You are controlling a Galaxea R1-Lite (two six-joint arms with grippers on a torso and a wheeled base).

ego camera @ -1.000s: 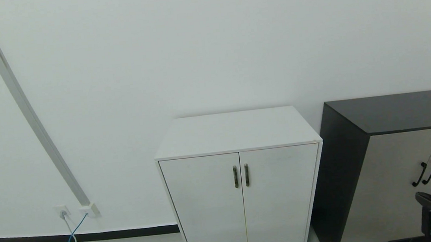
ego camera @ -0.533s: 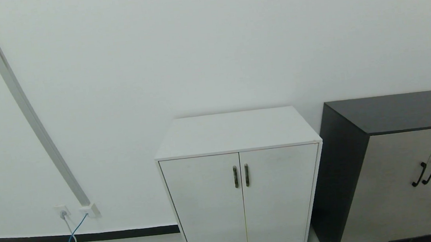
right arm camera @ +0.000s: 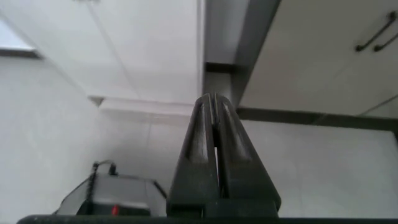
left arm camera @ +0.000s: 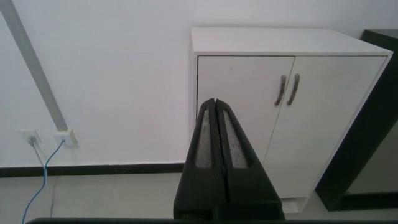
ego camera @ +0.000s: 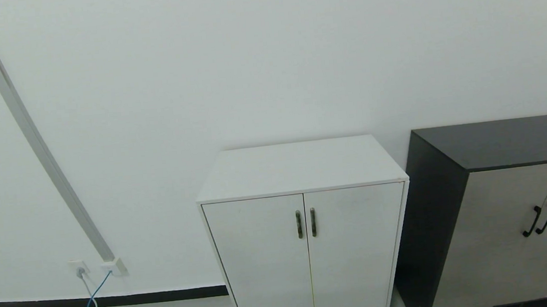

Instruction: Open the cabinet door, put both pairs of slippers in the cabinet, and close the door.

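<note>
A white two-door cabinet (ego camera: 308,250) stands against the wall with both doors closed and two dark vertical handles (ego camera: 306,223) side by side at the middle seam. In the left wrist view the same cabinet (left arm camera: 286,106) is ahead, and my left gripper (left arm camera: 215,107) is shut with nothing in it, well short of the doors. My right gripper (right arm camera: 215,102) is shut and empty, well above the floor, pointing at the gap between the white cabinet's base (right arm camera: 149,56) and the dark cabinet (right arm camera: 323,56).
A black sideboard (ego camera: 500,212) with grey doors and black handles stands right beside the white cabinet. A wall socket (ego camera: 79,268) with a blue cable and a slanted cable duct (ego camera: 31,136) are to the left. A grey box (right arm camera: 115,196) lies on the floor.
My right arm has dropped out of the head view's lower right corner. The cabinet doors have stayed closed.
</note>
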